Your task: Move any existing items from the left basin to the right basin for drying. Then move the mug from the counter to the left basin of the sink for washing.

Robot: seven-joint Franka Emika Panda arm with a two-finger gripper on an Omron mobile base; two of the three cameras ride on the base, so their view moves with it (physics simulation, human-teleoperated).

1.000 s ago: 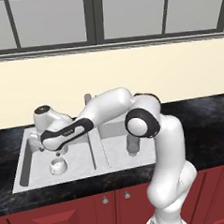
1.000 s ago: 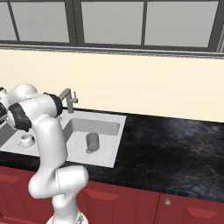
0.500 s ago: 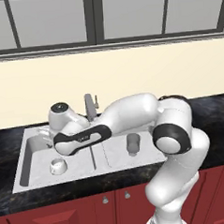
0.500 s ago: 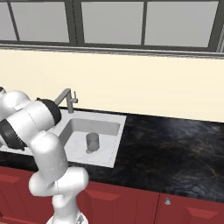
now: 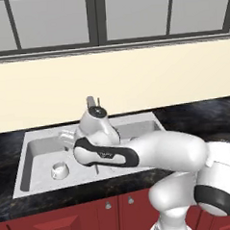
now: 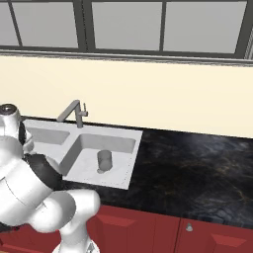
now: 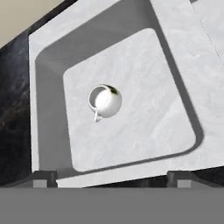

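Squat white-grey glossy mug (image 7: 104,101) sits upright on the floor of the pale grey rectangular left basin (image 7: 144,65), centre-left of hand view, lower left in left base view (image 5: 59,170). Two-finger gripper (image 7: 112,177) empty, tips wide apart. Dark grey cylindrical cup (image 6: 104,160) upright in right basin (image 6: 121,145).

End effector (image 7: 112,178) (empty) wide apart
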